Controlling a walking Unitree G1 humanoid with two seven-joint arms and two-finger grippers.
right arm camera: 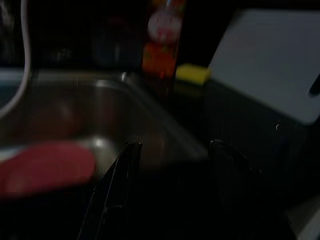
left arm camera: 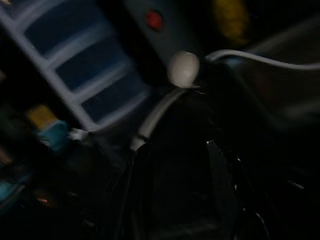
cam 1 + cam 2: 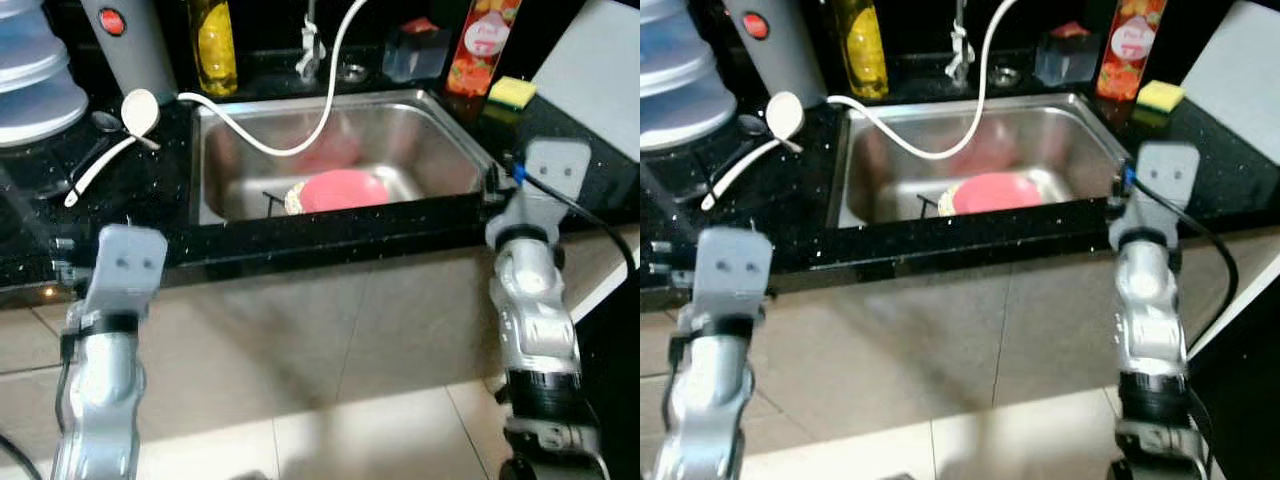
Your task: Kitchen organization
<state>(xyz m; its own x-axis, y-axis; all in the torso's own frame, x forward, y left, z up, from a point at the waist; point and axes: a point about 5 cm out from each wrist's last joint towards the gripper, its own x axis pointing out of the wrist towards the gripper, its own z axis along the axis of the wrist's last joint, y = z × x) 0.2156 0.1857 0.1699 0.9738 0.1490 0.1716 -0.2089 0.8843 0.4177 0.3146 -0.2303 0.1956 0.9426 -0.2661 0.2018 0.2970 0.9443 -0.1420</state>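
A pink bowl lies in the steel sink, with a patterned plate under it at its left edge. A white ladle and a metal spoon rest on the black counter left of the sink. My left arm is at the counter's front edge below the ladle. In the left wrist view my left gripper is open, pointing at the ladle. My right arm is at the sink's front right corner. Its gripper is open, with the bowl off to one side.
A white hose hangs into the sink. Along the back stand a yellow bottle, a clear box, an orange bottle and a yellow sponge. A grey appliance and stacked containers stand at left, a white board at right.
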